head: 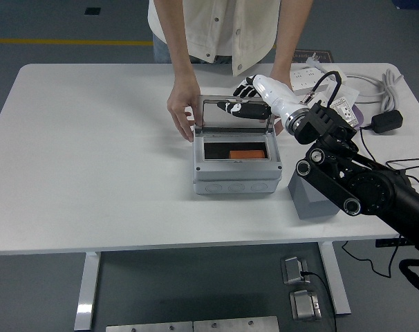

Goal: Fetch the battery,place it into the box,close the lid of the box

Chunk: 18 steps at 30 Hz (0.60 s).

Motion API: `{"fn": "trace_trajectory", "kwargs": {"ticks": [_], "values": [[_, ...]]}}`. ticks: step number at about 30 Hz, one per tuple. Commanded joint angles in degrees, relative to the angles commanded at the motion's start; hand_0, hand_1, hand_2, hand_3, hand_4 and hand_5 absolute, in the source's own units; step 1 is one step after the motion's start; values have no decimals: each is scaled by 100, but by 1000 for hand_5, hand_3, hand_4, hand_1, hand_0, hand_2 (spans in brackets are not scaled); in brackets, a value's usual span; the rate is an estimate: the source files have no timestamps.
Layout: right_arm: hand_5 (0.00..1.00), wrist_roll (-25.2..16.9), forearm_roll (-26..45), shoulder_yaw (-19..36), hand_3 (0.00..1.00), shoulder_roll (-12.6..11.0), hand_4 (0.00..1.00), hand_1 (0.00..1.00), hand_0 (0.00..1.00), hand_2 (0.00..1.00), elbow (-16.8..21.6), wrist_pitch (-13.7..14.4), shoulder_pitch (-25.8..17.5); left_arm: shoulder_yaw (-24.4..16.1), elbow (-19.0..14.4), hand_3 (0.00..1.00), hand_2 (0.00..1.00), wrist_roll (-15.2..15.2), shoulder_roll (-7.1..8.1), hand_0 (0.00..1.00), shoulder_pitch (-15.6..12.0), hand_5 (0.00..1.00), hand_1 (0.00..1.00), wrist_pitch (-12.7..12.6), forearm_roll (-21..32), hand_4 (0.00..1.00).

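Note:
A grey box (236,176) stands at the table's middle with its clear lid (234,123) raised upright at the back. Inside it lies an orange battery (245,153). My right hand (243,106) reaches in from the right, its fingers stretched out flat against the lid's top edge and holding nothing. A person at the far side steadies the lid's left edge with one hand (184,111). The person's other hand is mostly hidden behind my right forearm. My left arm is out of sight.
A grey block (313,199) sits just right of the box, under my right arm. A white power strip (314,73), a white cable (386,86) and a black adapter (388,121) lie at the table's back right.

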<state>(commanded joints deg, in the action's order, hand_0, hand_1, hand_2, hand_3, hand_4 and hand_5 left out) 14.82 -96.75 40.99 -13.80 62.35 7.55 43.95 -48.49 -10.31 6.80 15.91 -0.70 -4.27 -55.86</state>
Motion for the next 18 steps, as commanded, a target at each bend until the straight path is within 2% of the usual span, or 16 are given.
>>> {"fn": "trace_trajectory", "kwargs": {"ticks": [6, 16, 18], "values": [[773, 138, -66, -54, 648, -140, 913, 680, 766, 667, 278, -82, -51, 4, 0, 487, 517, -7, 6, 429, 1, 2, 566, -7, 20, 129], [777, 503, -163, -265, 647, -600, 914, 652, 734, 652, 1004, -388, -138, 22, 0, 488, 518, -25, 34, 429, -23, 2, 566, -19, 91, 130], [778, 553, -175, -294, 643, -669, 914, 633, 699, 638, 1116, -443, -162, 27, 0, 487, 517, -28, 36, 429, -24, 2, 566, -19, 103, 129]]}}
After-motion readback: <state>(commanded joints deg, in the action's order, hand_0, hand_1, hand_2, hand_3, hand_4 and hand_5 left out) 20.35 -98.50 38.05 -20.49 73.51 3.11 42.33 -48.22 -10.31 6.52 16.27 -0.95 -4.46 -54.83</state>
